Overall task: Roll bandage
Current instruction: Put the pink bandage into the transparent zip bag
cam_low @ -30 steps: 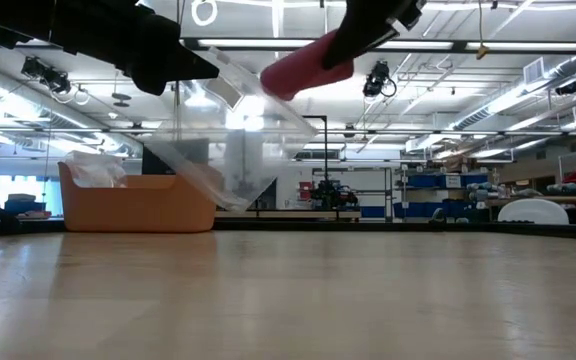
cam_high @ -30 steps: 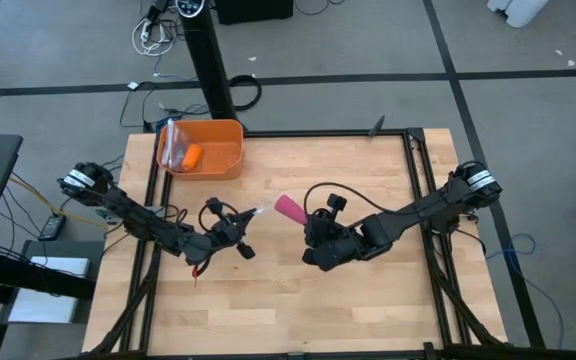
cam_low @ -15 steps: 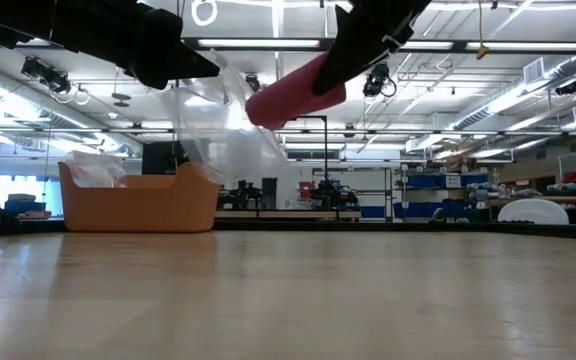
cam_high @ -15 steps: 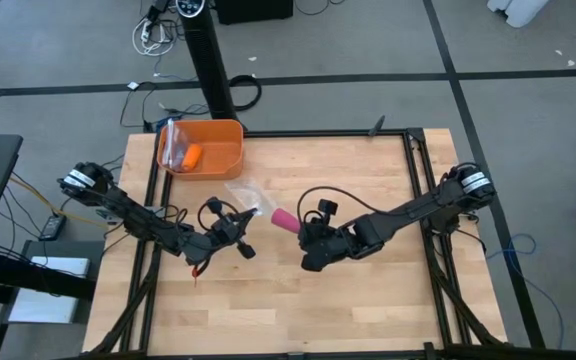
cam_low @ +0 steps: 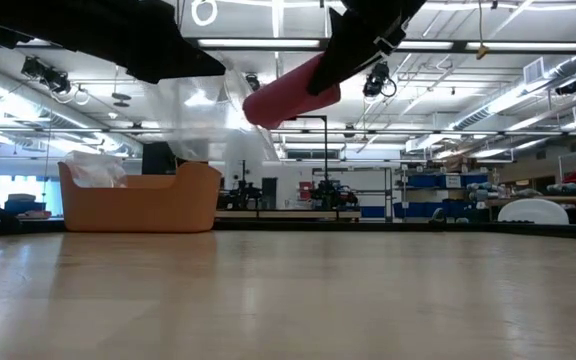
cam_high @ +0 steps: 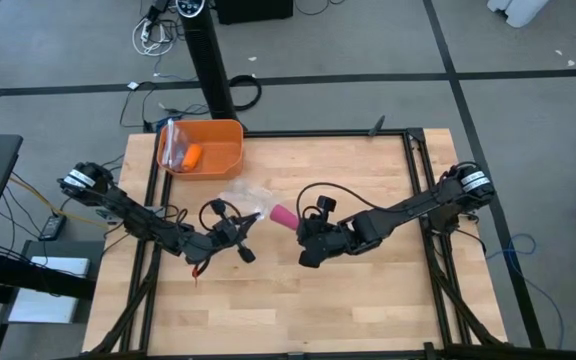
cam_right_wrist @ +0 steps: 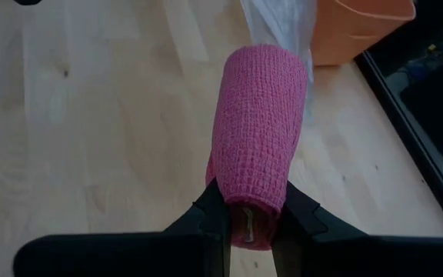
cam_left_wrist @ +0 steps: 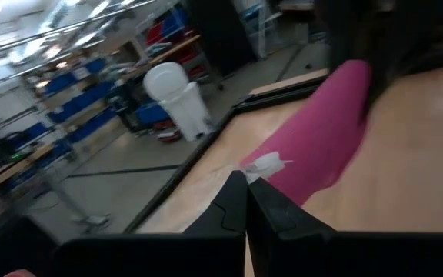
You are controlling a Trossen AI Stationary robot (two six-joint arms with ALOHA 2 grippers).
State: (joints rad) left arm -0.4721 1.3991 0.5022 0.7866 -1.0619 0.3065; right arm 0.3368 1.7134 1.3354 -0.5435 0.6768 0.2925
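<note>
while the right hand (cam_right_wrist: 248,219) grips the bandage (cam_right_wrist: 258,135), left hand (cam_left_wrist: 246,201) stays closed.

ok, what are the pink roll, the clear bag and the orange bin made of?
Pink roll: soft woven fabric, matte, mesh weave visible. Clear bag: thin see-through plastic film, crinkled and glossy. Orange bin: likely moulded plastic, smooth walls with rounded corners.

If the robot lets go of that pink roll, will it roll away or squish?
Probably it would roll: the bandage is wound into a round cylinder. It looks soft and light, with a woven mesh surface that the right gripper pinches at one end, so it likely squishes a bit. The rough weave should keep it from slipping.
</note>
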